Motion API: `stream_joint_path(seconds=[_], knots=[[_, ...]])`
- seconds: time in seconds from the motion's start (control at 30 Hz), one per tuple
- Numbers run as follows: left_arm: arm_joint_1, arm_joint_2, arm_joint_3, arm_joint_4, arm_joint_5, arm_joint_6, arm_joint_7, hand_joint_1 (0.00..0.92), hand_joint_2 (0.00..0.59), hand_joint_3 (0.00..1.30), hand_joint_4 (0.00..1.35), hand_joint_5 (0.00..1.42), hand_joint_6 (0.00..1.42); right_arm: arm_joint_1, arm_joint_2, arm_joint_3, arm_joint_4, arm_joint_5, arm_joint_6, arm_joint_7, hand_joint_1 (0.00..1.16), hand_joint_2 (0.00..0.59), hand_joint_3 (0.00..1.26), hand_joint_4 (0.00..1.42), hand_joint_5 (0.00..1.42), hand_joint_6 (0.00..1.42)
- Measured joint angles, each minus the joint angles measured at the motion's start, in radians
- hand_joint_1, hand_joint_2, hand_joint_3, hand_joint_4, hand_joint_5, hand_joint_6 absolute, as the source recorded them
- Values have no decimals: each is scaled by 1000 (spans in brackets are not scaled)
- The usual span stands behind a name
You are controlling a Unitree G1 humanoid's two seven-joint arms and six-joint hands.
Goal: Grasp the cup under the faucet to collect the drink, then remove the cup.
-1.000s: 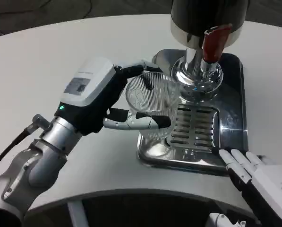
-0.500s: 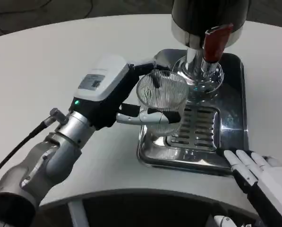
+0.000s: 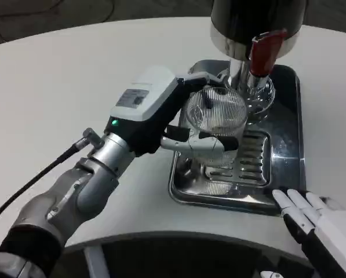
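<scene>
The left hand (image 3: pixel 161 113) holds the upright cup (image 3: pixel 214 124) in its fingers, just left-below the faucet (image 3: pixel 259 55) at upper right.

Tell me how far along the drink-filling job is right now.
Done: the left hand grips the clear ribbed cup and holds it over the drip tray, close under the dispenser. In hand: lining the cup up below the spout. Left: the red lever looks untouched, no drink is visible in the cup, and the cup must then be taken away. The right hand waits open near the tray's front corner.
</scene>
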Motion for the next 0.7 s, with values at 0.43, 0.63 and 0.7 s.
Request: stream_joint_path(seconds=[0.43, 0.63, 0.7], knots=[[-32, -36, -33, 39, 33, 15, 21, 405, 171, 1061, 1222, 1424, 1424, 13, -1, -15, -6, 15, -1, -1, 205, 417, 24, 0, 0, 0], [-61, -53, -56, 72, 48, 35, 59, 405, 171, 1061, 1222, 1421, 1424, 21, -1, -23, -8, 31, -1, -1, 205, 417, 24, 0, 0, 0], [-70, -55, -64, 81, 58, 38, 71, 405, 171, 1061, 1222, 1419, 1424, 22, -2, -27, -8, 33, -1, -1, 205, 417, 24, 0, 0, 0]])
